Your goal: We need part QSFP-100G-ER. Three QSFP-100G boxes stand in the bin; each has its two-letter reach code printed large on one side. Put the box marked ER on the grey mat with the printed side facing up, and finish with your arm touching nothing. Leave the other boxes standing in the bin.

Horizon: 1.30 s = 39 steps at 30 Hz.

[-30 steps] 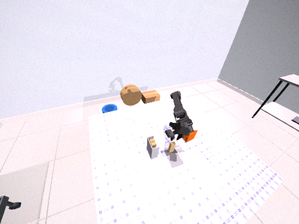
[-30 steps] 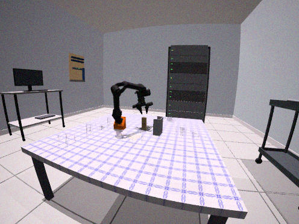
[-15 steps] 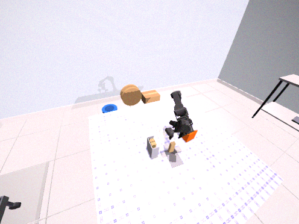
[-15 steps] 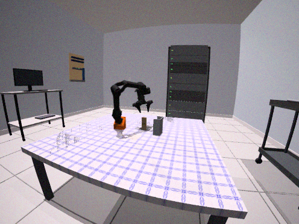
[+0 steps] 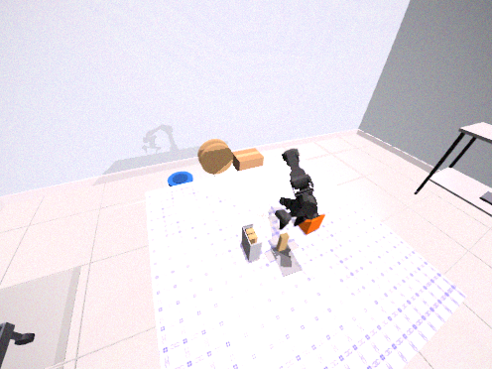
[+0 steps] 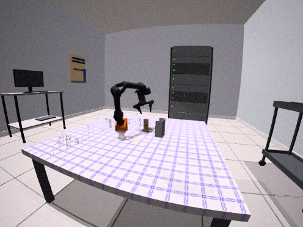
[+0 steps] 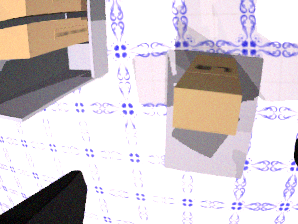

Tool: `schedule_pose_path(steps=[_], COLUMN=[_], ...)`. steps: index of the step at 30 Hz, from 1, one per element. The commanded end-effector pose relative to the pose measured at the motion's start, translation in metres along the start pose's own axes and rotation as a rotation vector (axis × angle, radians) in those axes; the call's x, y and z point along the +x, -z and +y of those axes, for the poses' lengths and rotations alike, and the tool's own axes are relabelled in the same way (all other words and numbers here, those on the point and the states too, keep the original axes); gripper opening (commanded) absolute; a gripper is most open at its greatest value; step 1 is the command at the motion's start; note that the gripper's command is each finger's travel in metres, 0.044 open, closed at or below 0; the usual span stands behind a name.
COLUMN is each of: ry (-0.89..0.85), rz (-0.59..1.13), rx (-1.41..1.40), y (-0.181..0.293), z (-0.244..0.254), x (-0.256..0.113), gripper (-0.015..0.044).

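Tan box [image 5: 283,242] [image 6: 146,125] [image 7: 207,110] upright on the grey mat [image 5: 292,268] [image 6: 151,130] [image 7: 205,162], gripper [image 5: 282,209] [image 6: 145,110] spread wide above, pinching nothing.
Out of the bin [image 5: 250,248] [image 6: 159,128] [image 7: 99,45], but printing on a side, not on top; code too blurred to confirm ER. Still to do: tipping print-up, then backing clear. In the bin, apparently two boxes [image 5: 251,235] [image 7: 55,37], left standing.

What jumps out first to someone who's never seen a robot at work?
Probably the black arm arching over the checked tabletop, its gripper hanging open above a small tan box that stands upright on a grey mat. Beside the mat is a grey bin with more tan boxes. Behind looms a tall dark rack.
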<state>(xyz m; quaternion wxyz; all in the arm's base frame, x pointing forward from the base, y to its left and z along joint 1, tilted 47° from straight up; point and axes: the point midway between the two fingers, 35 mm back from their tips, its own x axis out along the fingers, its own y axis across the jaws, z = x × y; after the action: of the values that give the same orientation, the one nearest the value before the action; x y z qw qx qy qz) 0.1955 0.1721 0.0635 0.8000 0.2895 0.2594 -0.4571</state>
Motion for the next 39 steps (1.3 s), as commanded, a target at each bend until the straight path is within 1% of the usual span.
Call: schedule_pose_path(steps=[1,22,31,39], ry=[-0.015,-0.222,-0.242,-0.307], rz=[0.001,0.044,0.046,0.072], rx=[-0.022,-0.454,-0.496,-0.647], y=[-0.0011,-0.0037,-0.0041,-0.0060], z=[-0.0001,-0.0063,-0.0070,-0.0085], x=[-0.0005,0.0002,0.0004,0.0012], gripper=[0.0440,0.0440,0.0440,0.0440])
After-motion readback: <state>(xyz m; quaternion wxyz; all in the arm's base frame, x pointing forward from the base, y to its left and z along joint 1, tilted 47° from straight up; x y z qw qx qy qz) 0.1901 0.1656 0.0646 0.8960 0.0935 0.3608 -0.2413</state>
